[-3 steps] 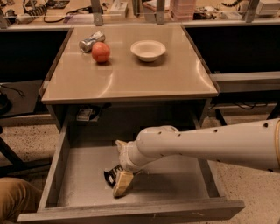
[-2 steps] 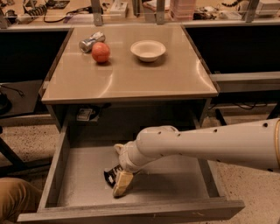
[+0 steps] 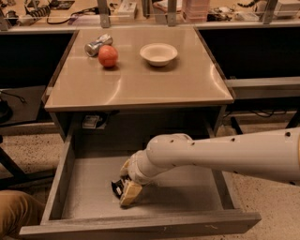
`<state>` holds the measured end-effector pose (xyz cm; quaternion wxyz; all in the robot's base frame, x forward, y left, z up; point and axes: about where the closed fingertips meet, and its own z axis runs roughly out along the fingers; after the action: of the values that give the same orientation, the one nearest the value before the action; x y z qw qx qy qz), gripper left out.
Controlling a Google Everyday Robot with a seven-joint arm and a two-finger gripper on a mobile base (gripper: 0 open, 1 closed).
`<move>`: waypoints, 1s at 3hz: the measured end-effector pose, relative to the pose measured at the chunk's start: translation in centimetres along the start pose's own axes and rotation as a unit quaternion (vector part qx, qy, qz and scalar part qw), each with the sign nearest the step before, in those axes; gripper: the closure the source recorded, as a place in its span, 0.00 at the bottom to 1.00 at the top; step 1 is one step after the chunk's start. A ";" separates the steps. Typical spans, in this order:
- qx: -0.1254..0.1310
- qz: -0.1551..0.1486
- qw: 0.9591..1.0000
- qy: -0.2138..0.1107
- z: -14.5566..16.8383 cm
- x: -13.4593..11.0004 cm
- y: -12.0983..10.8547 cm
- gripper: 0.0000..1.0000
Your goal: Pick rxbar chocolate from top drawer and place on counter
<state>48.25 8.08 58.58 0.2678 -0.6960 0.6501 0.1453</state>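
Observation:
The top drawer (image 3: pixel 56 187) is pulled out below the counter (image 3: pixel 140 79). My gripper (image 3: pixel 123 187) reaches down into the drawer at its front middle, low over the scuffed grey floor. Its tan fingers (image 3: pixel 130 193) stand on either side of the rxbar chocolate (image 3: pixel 116 186), a small black bar that shows only as a dark end poking out to the left. The jaws are closing on it. The rest of the bar is hidden by the gripper.
On the counter stand a white bowl (image 3: pixel 159 53), a red apple (image 3: pixel 108 56) and a silver can (image 3: pixel 98 44) lying on its side. A paler bench with posts and cables (image 3: pixel 140 9) runs behind. A tan object (image 3: pixel 14 215) sits at the lower left.

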 end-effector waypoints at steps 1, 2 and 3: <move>0.000 0.000 1.000 0.000 -0.5 -0.4 0.0 0.87; 0.000 0.000 1.000 0.000 -0.8 -0.5 0.1 1.00; 0.000 0.000 1.000 0.000 -0.8 -0.5 0.1 1.00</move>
<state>47.98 8.06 59.46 0.2679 -0.6961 0.6501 0.1452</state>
